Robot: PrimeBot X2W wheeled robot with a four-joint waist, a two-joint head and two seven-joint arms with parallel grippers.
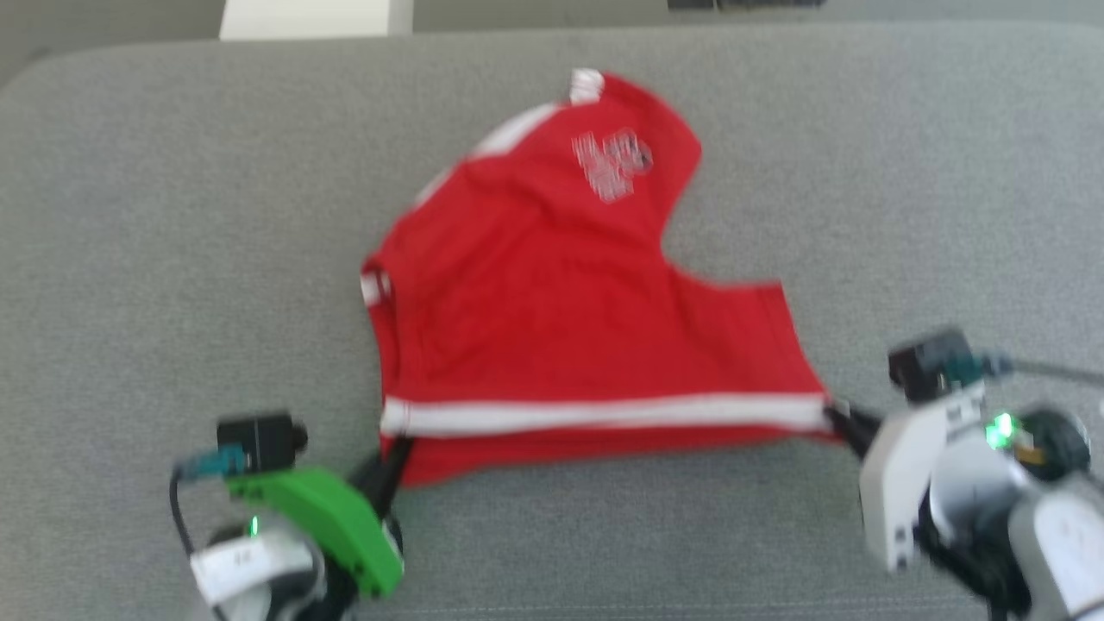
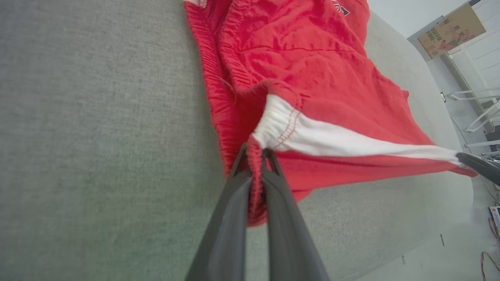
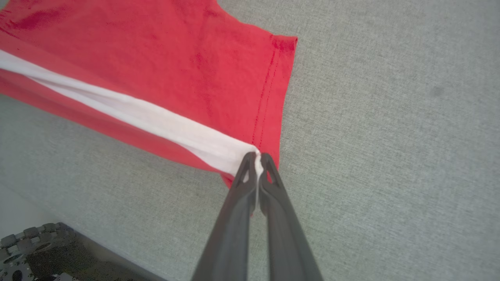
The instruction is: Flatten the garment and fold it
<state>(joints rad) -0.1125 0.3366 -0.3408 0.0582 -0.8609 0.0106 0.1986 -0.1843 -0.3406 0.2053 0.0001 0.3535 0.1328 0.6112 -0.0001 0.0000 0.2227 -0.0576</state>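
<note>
Head view, blurred: shorts (image 1: pixel 552 319) lie mid grey surface (image 1: pixel 172 216), mostly spread, one leg with a white print pointing away. The near edge's white stripe is stretched between the grippers. Left gripper (image 1: pixel 398 448) is at the near-left corner, right gripper (image 1: pixel 841 418) at the near-right. White block (image 1: pixel 306 17) sits past the far edge. Left wrist view: left gripper (image 2: pixel 254 150) is pinched on the gathered waistband where the stripe starts, red cloth bunched between the fingers. The right gripper's tip (image 2: pixel 478 166) holds the stripe's far end. Off the surface: poster (image 2: pixel 451 29), white rack (image 2: pixel 476 101). Right wrist view: right gripper (image 3: pixel 257 158) is closed tight on the stripe end at the hem corner. Bare surface all around, dark toothed part (image 3: pixel 35 253) at lower left.
</note>
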